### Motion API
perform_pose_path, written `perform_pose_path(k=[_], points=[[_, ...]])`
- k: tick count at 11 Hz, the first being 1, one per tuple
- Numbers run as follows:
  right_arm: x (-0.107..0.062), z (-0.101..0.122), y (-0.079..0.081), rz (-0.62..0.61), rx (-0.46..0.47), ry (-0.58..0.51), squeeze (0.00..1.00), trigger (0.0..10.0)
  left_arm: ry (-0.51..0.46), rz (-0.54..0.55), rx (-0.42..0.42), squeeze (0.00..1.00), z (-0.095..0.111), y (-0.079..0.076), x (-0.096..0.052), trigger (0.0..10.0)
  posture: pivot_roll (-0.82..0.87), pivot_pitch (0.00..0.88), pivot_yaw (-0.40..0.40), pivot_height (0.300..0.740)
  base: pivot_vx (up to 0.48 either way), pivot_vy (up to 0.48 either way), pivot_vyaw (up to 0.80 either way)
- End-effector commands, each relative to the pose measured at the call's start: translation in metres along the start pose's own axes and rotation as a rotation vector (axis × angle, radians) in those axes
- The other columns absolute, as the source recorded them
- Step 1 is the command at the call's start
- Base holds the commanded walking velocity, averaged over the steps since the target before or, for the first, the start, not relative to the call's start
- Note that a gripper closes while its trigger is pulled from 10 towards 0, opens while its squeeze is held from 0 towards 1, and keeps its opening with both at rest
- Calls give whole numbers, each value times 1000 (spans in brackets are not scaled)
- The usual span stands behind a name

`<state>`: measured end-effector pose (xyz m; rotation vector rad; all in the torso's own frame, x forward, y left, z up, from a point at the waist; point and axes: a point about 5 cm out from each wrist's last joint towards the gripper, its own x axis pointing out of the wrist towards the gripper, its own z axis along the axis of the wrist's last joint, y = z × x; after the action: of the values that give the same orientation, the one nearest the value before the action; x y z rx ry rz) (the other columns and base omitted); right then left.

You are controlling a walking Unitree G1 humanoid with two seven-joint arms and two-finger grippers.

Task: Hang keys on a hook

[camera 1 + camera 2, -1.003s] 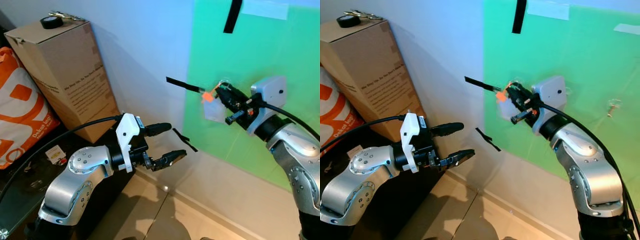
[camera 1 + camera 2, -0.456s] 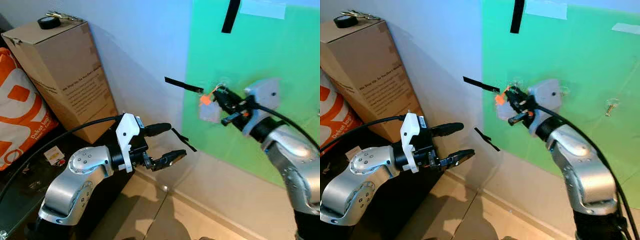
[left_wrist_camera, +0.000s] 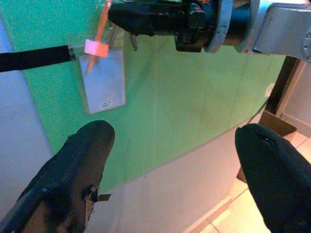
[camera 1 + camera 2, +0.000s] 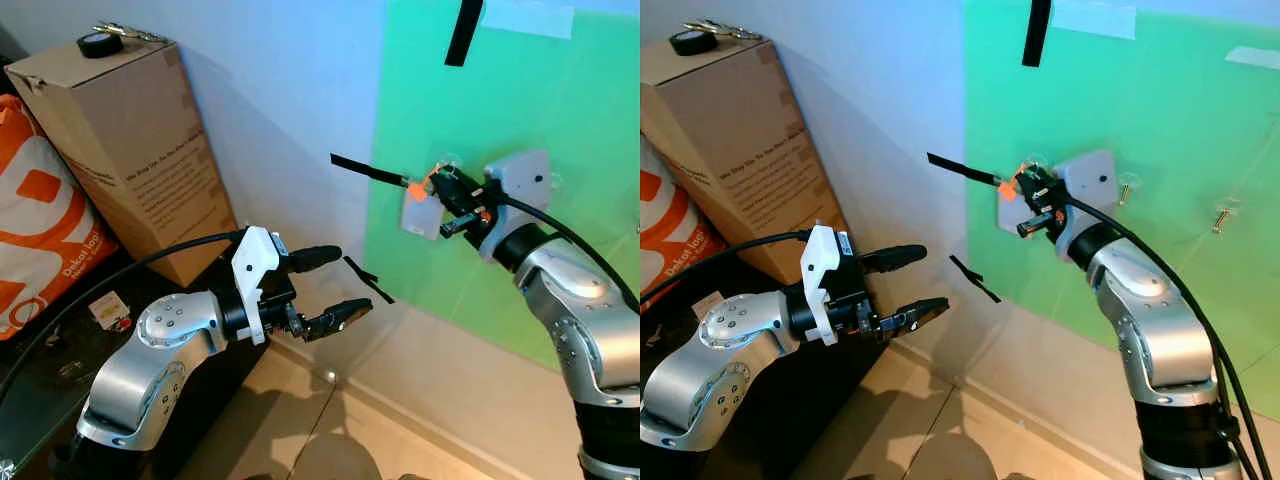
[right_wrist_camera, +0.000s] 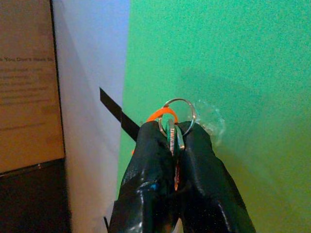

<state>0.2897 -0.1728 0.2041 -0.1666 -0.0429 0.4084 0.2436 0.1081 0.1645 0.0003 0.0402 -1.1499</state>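
Two surfaces are filling the background: a pale wall [image 4: 290, 90] and a green sheet [image 4: 520, 110] fixed over it with black tape strips [image 4: 365, 170]. At the robot's left a tall cardboard box [image 4: 130, 150] is standing against the wall, with a tape roll [image 4: 100, 44] lying on its top and an orange bag [image 4: 40, 230] leaning beside it. Lower down, the left gripper [image 4: 330, 288] is hovering with its fingers spread wide apart and nothing between them. Higher up, the right gripper [image 4: 445, 190] is reaching to the green sheet, its fingers pinched together on the keys [image 5: 173, 127], whose ring is sitting right by a clear hook [image 5: 210, 121] stuck on the sheet. An orange tag [image 4: 418, 190] and a grey fob [image 4: 420, 215] are dangling against the sheet beneath the fingertips.
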Motion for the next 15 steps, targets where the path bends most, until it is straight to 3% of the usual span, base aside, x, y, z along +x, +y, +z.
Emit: perform_pose_path(k=[1,7,15], points=[[-4,-2,-5,-20,-4,12,0,0,11,7,2,1000,1,1,-3,10000,-30,0,80,740,0,0,0],[-27,-28,-19,-128,24,93,0,0,14,-11,2,1000,2,1,-1,10000,-30,0,89,740,0,0,0],[-40,-44,-7,-86,13,142,0,0,13,-21,9,1000,2,0,-1,10000,-32,0,89,740,0,0,0]])
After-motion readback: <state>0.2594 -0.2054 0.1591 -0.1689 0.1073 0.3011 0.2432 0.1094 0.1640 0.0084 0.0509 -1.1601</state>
